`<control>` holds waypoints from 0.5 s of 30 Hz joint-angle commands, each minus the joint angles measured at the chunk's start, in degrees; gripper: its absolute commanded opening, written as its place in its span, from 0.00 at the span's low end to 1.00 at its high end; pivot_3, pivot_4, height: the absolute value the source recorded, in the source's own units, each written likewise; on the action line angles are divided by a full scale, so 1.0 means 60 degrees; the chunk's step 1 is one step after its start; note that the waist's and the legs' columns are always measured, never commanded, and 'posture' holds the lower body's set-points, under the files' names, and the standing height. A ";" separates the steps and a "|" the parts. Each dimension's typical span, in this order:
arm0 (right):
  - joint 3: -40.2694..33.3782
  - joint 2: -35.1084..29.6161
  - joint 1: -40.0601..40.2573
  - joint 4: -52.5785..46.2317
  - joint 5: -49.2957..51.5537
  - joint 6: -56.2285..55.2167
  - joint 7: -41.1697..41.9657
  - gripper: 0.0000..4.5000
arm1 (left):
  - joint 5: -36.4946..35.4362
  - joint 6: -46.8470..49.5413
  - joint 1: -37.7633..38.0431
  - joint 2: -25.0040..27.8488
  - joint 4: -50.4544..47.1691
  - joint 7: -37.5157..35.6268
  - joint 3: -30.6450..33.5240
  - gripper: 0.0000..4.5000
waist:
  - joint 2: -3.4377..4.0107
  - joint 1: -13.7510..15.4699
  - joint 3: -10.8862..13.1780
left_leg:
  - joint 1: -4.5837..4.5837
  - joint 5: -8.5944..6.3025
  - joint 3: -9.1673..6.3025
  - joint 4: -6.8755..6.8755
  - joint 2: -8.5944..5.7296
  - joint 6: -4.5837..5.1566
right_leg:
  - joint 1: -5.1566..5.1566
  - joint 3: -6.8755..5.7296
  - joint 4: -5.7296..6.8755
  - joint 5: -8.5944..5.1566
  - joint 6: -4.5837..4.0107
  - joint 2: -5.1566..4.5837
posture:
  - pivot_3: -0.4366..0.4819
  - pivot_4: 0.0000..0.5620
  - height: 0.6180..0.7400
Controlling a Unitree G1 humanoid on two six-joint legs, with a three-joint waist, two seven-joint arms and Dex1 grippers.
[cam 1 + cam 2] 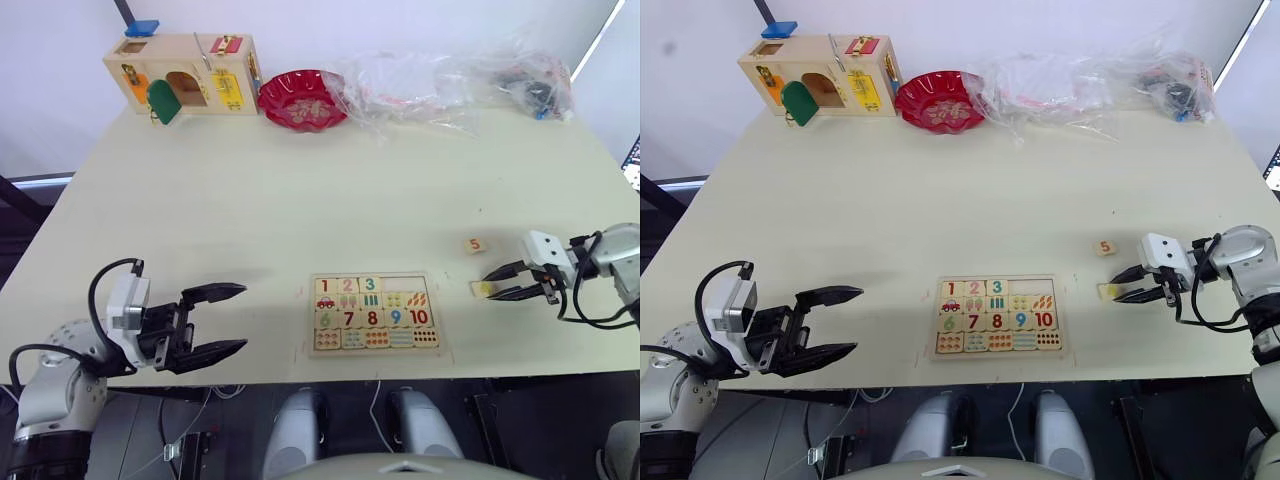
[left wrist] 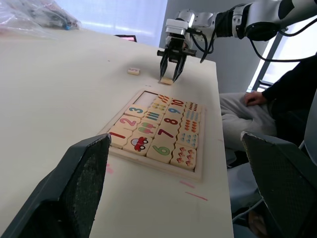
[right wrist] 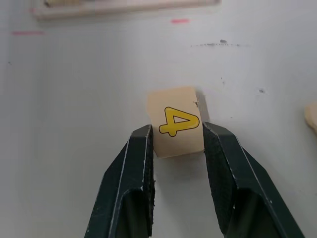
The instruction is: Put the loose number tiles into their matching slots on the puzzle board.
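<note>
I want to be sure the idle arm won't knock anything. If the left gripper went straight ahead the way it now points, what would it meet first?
Most likely the puzzle board. The left gripper points along the table's near edge toward it, with bare tabletop between. Its height above the table is unclear, so it might pass over the board.

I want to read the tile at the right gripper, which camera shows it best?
The right wrist view: tile 4 sits face up between the fingers, its yellow digit plain. Both eye views show a pale speck at the right gripper; the left wrist view shows it far off, unreadable.
</note>
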 commanded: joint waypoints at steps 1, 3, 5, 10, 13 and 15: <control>-0.0946 -0.0339 0.0166 -0.2162 0.0355 0.1727 -0.0543 0.20 | -0.0044 -0.0143 0.0020 0.0008 -0.0224 -0.0080 0.0166 1.00 | 0.0002 -0.0012 0.0001 | 0.0002 0.0000 -0.0001 0.0000 0.0000 0.0000 | 0.0000 -0.0003 0.0000 0.0000 0.0000 -0.0001 | 0.48 0.27 1.00; -0.1281 -0.0548 0.0389 -0.4050 0.0639 0.3301 -0.1015 0.20 | -0.0048 -0.0142 0.0016 0.0004 -0.0220 -0.0050 0.0189 1.00 | 0.0006 -0.0010 0.0002 | 0.0002 0.0000 0.0007 -0.0001 0.0006 -0.0001 | -0.0013 -0.0026 0.0011 0.0001 -0.0001 -0.0026 | 0.48 0.27 1.00; -0.1341 -0.0755 0.0427 -0.5643 0.0431 0.4736 -0.1575 0.20 | -0.0046 -0.0146 0.0010 0.0001 -0.0213 -0.0032 0.0202 1.00 | 0.0006 -0.0002 0.0003 | -0.0007 0.0000 0.0034 -0.0002 0.0006 -0.0001 | -0.0054 -0.0039 0.0048 0.0000 -0.0002 -0.0063 | 0.48 0.27 1.00; -0.1064 -0.0908 -0.0543 -0.8168 0.1361 0.9266 -0.1859 0.20 | -0.0046 -0.0145 0.0002 -0.0021 -0.0211 -0.0008 0.0188 1.00 | 0.0003 0.0020 0.0001 | -0.0016 0.0000 0.0078 -0.0001 0.0012 -0.0003 | -0.0096 -0.0068 0.0063 0.0007 -0.0012 -0.0075 | 0.48 0.27 1.00; -0.0619 -0.0663 -0.1268 -0.9195 0.0968 1.0541 -0.2444 0.20 | -0.0057 -0.0129 -0.0007 -0.0046 -0.0239 0.0037 0.0174 1.00 | -0.0001 0.0013 0.0000 | -0.0023 -0.0002 0.0133 0.0001 0.0023 -0.0003 | -0.0122 -0.0198 0.0044 0.0035 -0.0051 -0.0170 | 0.48 0.27 1.00; -0.0251 -0.0472 -0.1743 -0.9880 0.0495 1.1239 -0.3104 0.20 | -0.0074 -0.0116 0.0009 -0.0078 -0.0268 0.0093 0.0184 1.00 | -0.0002 0.0006 0.0000 | -0.0023 -0.0004 0.0134 -0.0001 0.0026 -0.0007 | -0.0135 -0.0237 0.0044 0.0035 -0.0051 -0.0193 | 0.48 0.27 1.00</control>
